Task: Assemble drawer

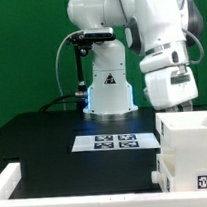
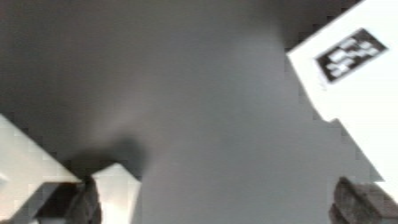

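Observation:
In the exterior view my gripper [image 1: 175,103] is down behind the back rim of a large white box [image 1: 189,141] at the right, which has a tag marker low on its front. I can pick out the small drawer there by the white knob at the box's lower left. In the wrist view my gripper [image 2: 217,203] is open, its two dark fingertips [image 2: 71,203] wide apart over bare dark table, with nothing between them. A white part with a tag marker [image 2: 347,55] shows at one edge; I cannot tell which part it is. Another white surface [image 2: 18,160] shows beside one finger.
The marker board [image 1: 114,143] lies flat on the black table in front of the robot base [image 1: 109,91]. A white rail [image 1: 12,183] runs along the table's near corner at the exterior view's left. A green wall stands behind.

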